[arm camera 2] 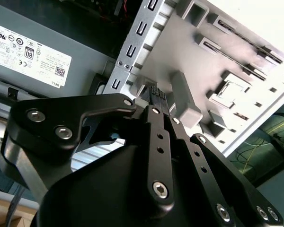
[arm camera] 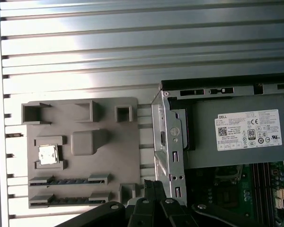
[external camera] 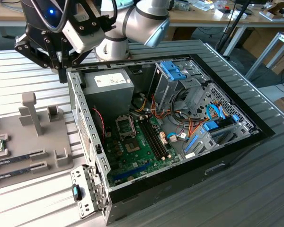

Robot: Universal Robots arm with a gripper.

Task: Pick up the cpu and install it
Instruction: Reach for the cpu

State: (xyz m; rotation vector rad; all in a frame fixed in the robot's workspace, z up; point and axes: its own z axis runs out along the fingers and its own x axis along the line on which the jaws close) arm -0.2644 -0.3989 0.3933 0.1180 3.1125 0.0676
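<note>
The gripper (external camera: 62,72) hangs above the case (external camera: 87,127) wall at the tray's (arm camera: 130,156) edge, its fingers (arm camera 2: 154,92) clenched together on nothing. The cpu (arm camera: 48,154) lies flat in a square pocket on the tray, just beside the memory sticks (arm camera: 66,181) and well apart from the gripper.

Ribbed grey metal table (external camera: 255,189), brightly lit — behind it, cluttered wooden workbenches (external camera: 194,18) over a dark floor (external camera: 194,34).
</note>
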